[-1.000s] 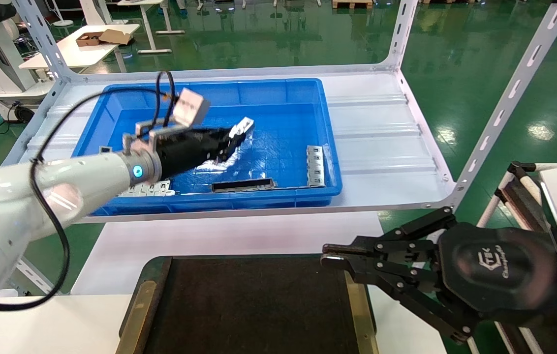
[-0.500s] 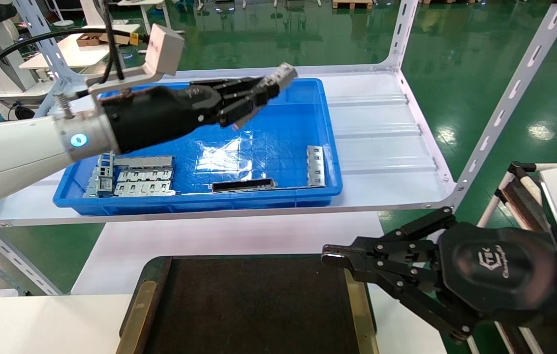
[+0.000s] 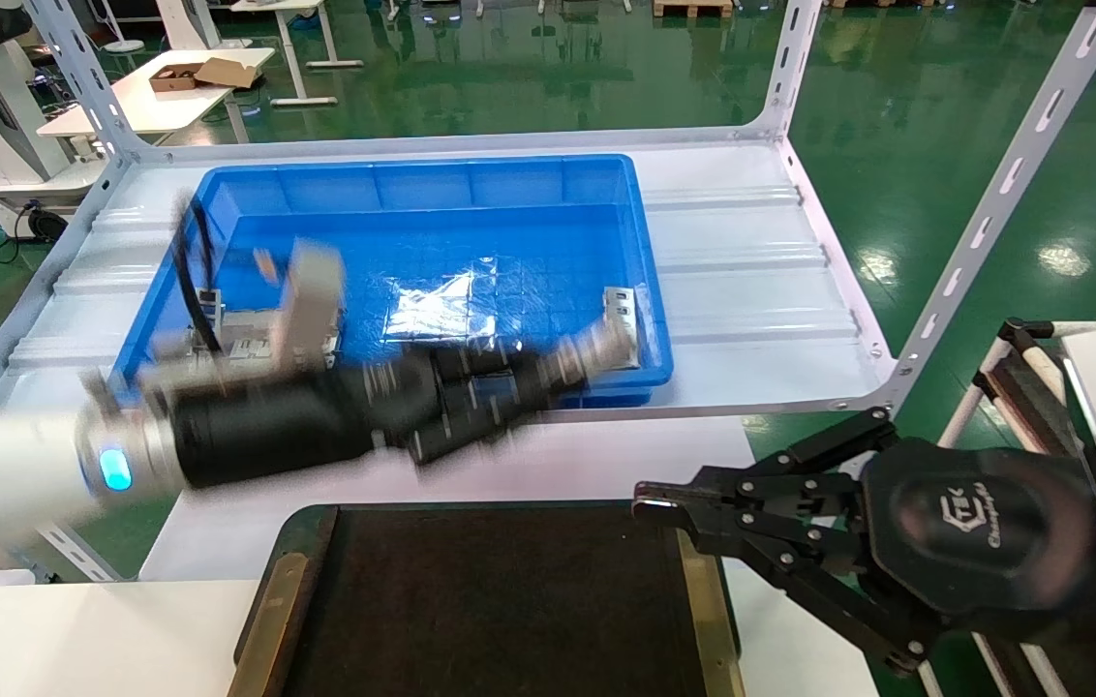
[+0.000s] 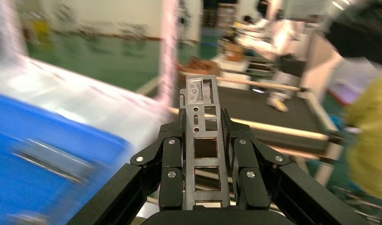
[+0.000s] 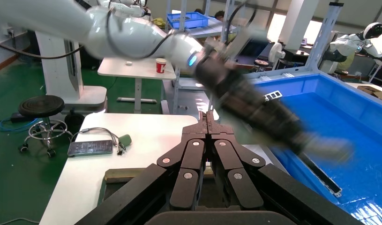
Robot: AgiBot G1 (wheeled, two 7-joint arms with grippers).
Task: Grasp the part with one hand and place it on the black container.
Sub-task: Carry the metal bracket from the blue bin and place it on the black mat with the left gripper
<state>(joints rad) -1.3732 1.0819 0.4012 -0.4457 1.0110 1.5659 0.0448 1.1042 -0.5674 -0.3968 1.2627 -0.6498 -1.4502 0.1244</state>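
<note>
My left gripper is shut on the part, a narrow silvery bar with rectangular cutouts. It holds it in the air over the front rim of the blue bin; the arm is blurred. In the left wrist view the part stands clamped between both fingers of the left gripper. The black container, a flat black tray with brass-coloured side strips, lies on the white table in front of the bin. My right gripper is shut and empty, parked over the tray's right edge; it also shows in the right wrist view.
The blue bin sits on a white shelf and holds grey slotted plates at its left and another silvery bar at its right. Perforated shelf uprights rise at the right. The left arm crosses the right wrist view.
The left arm lifted the part high over the bin, then swung down and forward to the bin's front rim, nearer the tray. The right arm has not moved.
</note>
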